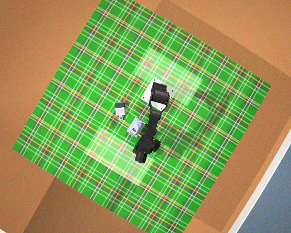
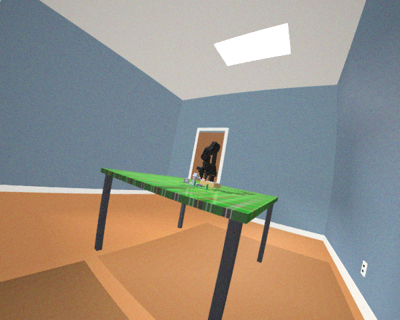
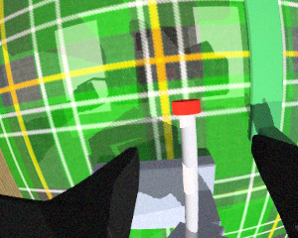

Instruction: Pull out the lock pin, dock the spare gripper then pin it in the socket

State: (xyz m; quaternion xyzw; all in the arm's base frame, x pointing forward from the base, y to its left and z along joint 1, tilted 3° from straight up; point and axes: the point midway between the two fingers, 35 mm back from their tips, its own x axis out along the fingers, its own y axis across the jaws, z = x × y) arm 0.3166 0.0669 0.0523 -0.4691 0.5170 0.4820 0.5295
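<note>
Wrist view looks down between two black fingers at the grey mount, whose socket holds the lock pin. The pin is a white rod with a red cap, and it passes through the socket block into a hole at the near end. The gripper stands partly open, its fingers well apart on either side of the pin and touching neither the pin nor the mount; nothing is held between them. Beyond the pin's red cap lies a flat light-green strip on the plaid cloth, apart from the mount.

From the top view, the arm reaches from its white base plate across the green plaid table, with the wrist and gripper just past the mount. The mount sits close alongside the forearm, and only a short bit of the pin shows at its edge near the wrist. The spare gripper, a small grey-and-white block with a short spigot at one end, lies on the cloth well apart from the mount, on the side away from the arm, undocked.

The exterior view shows the arm folded low over the small parts on the far part of the table; details there are too small to tell.
</note>
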